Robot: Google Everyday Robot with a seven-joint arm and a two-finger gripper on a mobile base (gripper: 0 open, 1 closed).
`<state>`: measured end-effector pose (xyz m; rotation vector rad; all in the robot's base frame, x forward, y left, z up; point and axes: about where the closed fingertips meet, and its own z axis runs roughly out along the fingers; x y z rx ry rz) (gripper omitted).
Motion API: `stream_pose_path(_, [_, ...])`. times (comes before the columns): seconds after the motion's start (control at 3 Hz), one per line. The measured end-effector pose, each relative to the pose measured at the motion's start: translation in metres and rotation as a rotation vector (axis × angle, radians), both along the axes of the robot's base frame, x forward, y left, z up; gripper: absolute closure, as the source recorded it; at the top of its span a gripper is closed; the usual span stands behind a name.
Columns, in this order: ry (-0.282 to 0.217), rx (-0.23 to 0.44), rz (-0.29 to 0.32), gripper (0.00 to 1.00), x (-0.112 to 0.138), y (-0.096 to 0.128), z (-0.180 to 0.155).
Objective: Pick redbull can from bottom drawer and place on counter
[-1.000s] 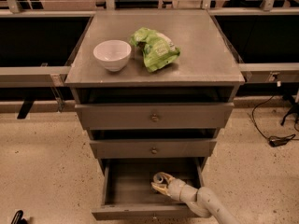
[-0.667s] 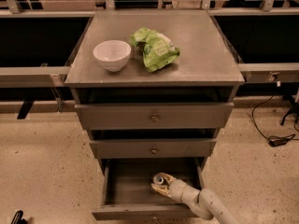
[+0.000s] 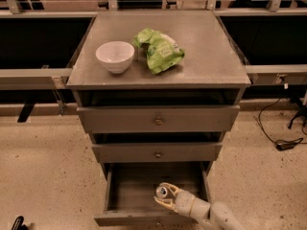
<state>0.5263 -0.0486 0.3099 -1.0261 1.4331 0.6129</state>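
The bottom drawer (image 3: 125, 191) is pulled open below the two shut upper drawers. The redbull can (image 3: 162, 191) is upright inside it, right of middle, its silver top showing. My gripper (image 3: 163, 195) reaches into the drawer from the lower right, with one finger on each side of the can. The fingers press on the can. The counter (image 3: 206, 47) is the grey top of the cabinet, above.
On the counter sit a white bowl (image 3: 115, 56) at the left and a green chip bag (image 3: 159, 50) in the middle. The middle drawer (image 3: 157, 153) and top drawer (image 3: 158, 120) overhang the open one. Cables (image 3: 283, 133) lie on the floor at right.
My gripper and arm have risen; they stay around the can in the bottom drawer. The can has risen with them.
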Motion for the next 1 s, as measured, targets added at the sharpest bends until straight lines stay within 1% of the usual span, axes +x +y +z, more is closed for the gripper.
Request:
stream_pose_path(0.33, [0.002, 0.0, 0.049, 1.0, -0.0174, 0.0058, 0.0156])
stream_pose_path(0.67, [0.007, 0.001, 0.056, 1.0, -0.0173, 0.0058, 0.0163])
stream_pose_path(1.0, [0.041, 0.008, 0.099, 1.0, -0.0164, 0.0053, 0.0212])
